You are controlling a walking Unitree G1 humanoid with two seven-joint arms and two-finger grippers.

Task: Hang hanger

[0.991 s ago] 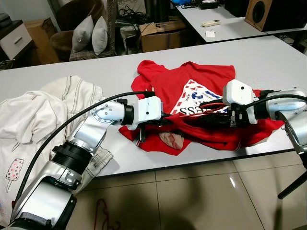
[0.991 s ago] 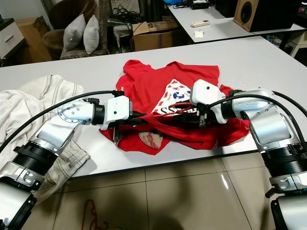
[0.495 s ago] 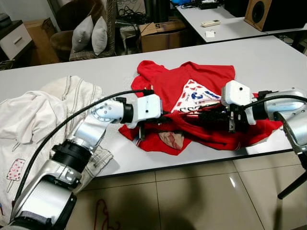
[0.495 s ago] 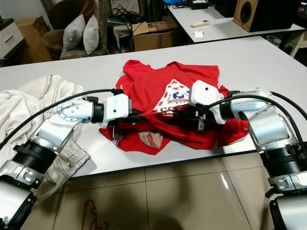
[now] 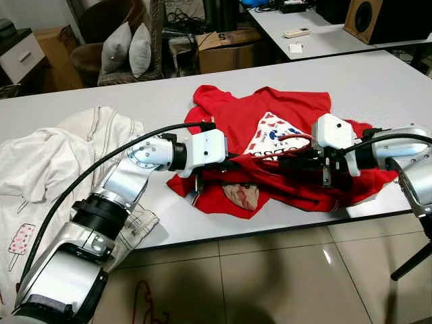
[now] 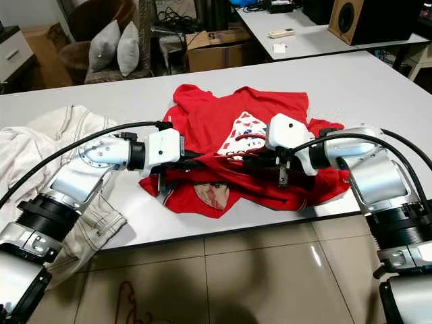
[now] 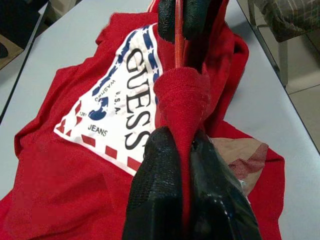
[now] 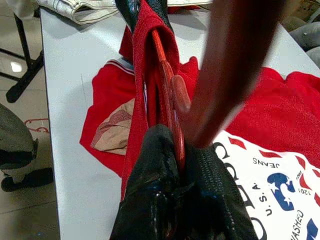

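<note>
A red T-shirt (image 5: pixel 270 115) with a white GUESS print lies crumpled on the white table (image 5: pixel 378 81). My left gripper (image 5: pixel 237 162) is shut on a raised fold of the shirt (image 7: pixel 182 95) near its front edge. Facing it from the right, my right gripper (image 5: pixel 287 160) is shut on a thin red hanger (image 8: pixel 167 80). The hanger's rod runs from my right fingers (image 8: pixel 155 165) into the fold that the left gripper pinches. The two grippers' tips sit close together, a little above the table. Only the hanger's end is hidden in the cloth.
A heap of white clothing (image 5: pixel 61 162) covers the table's left part. The table's front edge (image 5: pixel 270 231) runs just below both arms, with tiled floor beneath. Behind stand a chair with cushions (image 5: pixel 128 47), a cardboard box (image 5: pixel 226 50) and a second table (image 5: pixel 317 34).
My left gripper has edged slightly up and to the left with the shirt fold. The right gripper with the hanger has barely moved.
</note>
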